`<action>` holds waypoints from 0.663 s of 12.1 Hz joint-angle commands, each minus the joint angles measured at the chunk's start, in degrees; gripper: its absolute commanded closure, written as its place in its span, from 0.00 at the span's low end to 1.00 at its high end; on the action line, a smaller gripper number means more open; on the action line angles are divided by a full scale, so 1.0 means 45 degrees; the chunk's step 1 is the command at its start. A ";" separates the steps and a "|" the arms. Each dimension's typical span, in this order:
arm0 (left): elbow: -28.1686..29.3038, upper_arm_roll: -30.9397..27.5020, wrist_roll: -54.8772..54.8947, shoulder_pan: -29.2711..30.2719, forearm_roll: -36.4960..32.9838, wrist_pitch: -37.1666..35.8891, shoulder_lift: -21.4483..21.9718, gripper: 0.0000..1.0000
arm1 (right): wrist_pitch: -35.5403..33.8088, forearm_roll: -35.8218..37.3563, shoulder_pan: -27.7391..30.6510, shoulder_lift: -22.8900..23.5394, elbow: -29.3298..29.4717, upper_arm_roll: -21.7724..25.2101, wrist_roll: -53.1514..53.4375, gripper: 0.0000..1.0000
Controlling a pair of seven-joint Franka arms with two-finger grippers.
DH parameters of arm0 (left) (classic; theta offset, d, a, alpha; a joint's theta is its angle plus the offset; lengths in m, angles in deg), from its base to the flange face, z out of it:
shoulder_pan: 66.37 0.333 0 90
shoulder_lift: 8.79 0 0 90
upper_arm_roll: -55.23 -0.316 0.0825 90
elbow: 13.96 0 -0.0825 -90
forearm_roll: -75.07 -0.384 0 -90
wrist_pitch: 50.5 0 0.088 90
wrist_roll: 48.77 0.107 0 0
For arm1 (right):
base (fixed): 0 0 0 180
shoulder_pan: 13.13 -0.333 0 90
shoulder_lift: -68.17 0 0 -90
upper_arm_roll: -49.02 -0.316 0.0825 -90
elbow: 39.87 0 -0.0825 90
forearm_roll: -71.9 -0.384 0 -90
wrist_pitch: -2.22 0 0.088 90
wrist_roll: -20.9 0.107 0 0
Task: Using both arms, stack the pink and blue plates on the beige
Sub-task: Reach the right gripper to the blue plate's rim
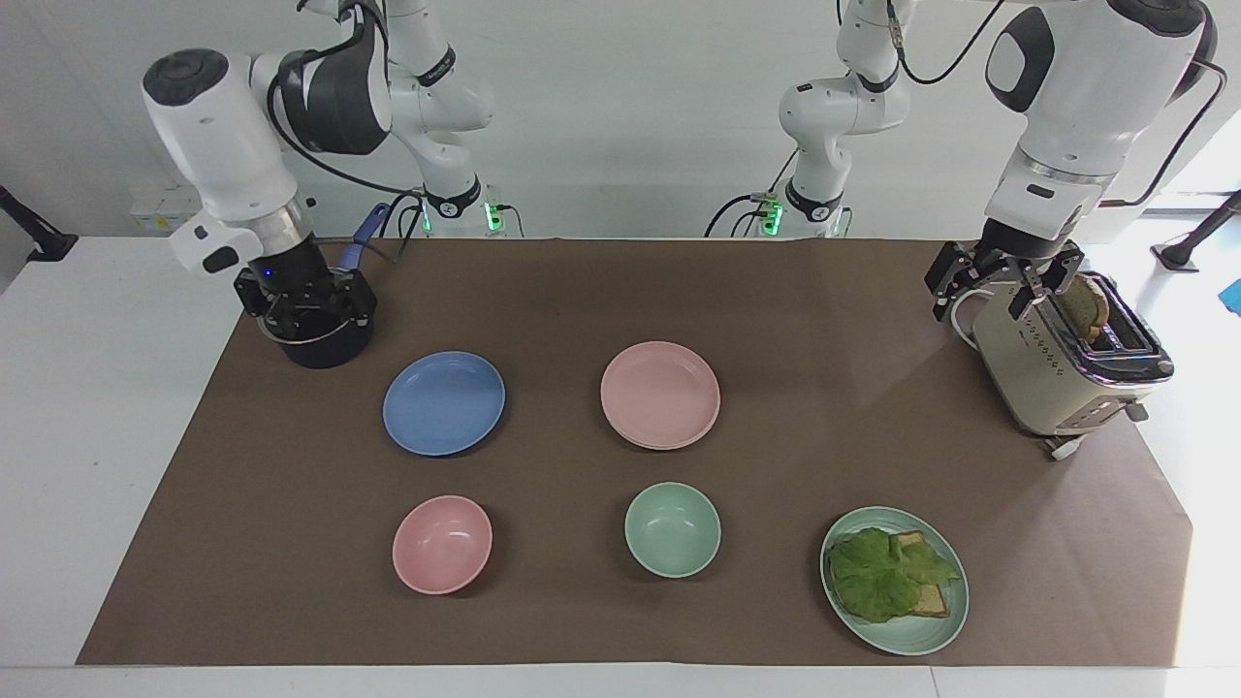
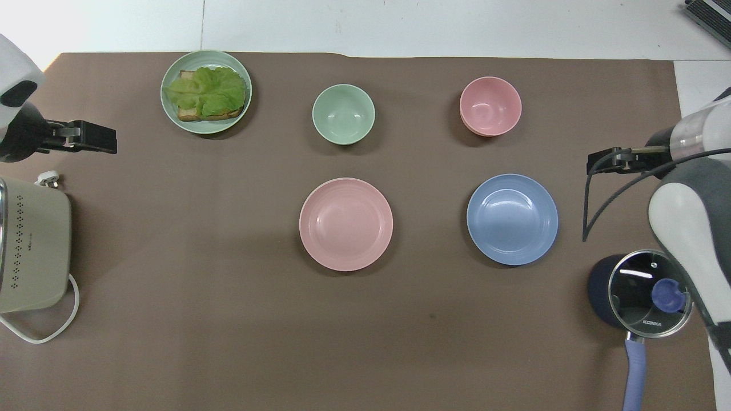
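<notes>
The pink plate (image 1: 660, 395) (image 2: 346, 224) lies flat mid-mat. The blue plate (image 1: 444, 402) (image 2: 512, 219) lies beside it, toward the right arm's end. The two plates are a short gap apart and neither is touched. The beige plate is hidden or out of view. My left gripper (image 1: 979, 296) (image 2: 103, 140) hangs open and holds nothing over the toaster's end nearer the plates. My right gripper (image 1: 312, 325) (image 2: 605, 161) hangs open and holds nothing high over the mat beyond the dark pot, and covers its lid in the facing view.
A cream toaster (image 1: 1057, 368) (image 2: 31, 251) with bread stands at the left arm's end. A dark lidded pot (image 1: 325, 351) (image 2: 648, 294) stands at the right arm's end. Farther from the robots are a pink bowl (image 1: 442, 543), a green bowl (image 1: 672, 529) and a green plate (image 1: 911, 640) with lettuce.
</notes>
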 commanded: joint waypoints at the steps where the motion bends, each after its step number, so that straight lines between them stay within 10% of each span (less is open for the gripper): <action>1: 0.0005 -0.0169 0.0126 0.0129 0.0169 -0.0230 0.0039 0.00 | 0.1425 -0.0300 0.0139 0.1183 -0.0130 -0.0084 -0.0514 0.00; 8: 0.0005 -0.0149 0.0126 0.0267 0.0169 -0.0230 0.0039 0.00 | 0.3848 -0.1483 0.0159 0.2123 -0.2784 -0.0123 -0.2617 0.05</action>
